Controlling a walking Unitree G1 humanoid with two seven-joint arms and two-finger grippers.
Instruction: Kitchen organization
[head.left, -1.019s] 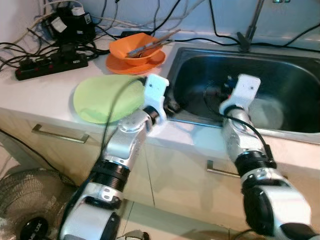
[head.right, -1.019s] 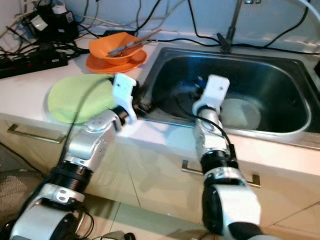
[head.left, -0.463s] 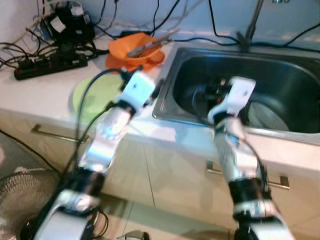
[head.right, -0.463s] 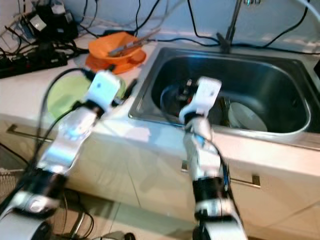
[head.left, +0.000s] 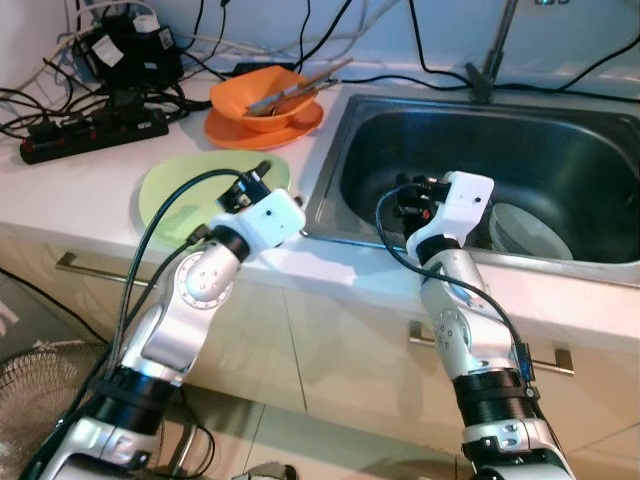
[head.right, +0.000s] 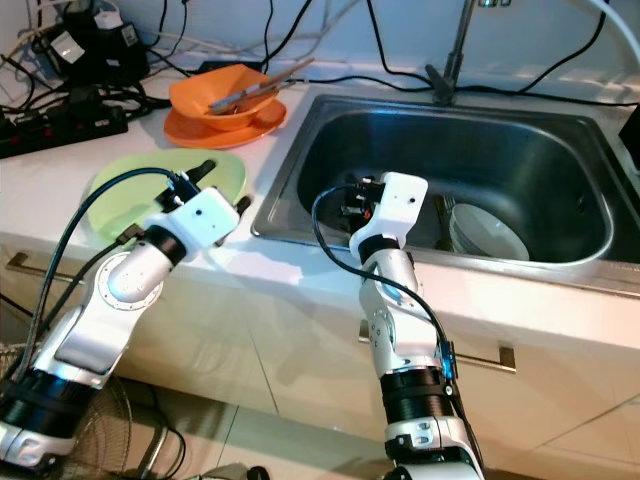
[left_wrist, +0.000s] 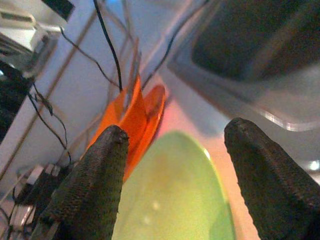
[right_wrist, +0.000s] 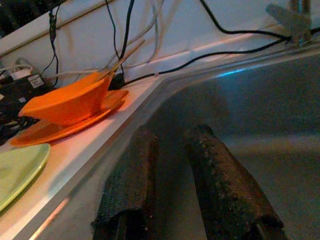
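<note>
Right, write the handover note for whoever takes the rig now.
Left gripper: open, empty, hovering over the green plate on the counter.
Right gripper: fingers nearly together, holding nothing, at the left part of the sink.
Orange bowl, with utensils in it, sits on the orange plate beside the sink. A white plate lies in the sink.
Done: nothing visibly put away.
Left: the green plate, orange stack and sink dishes, probably.
</note>
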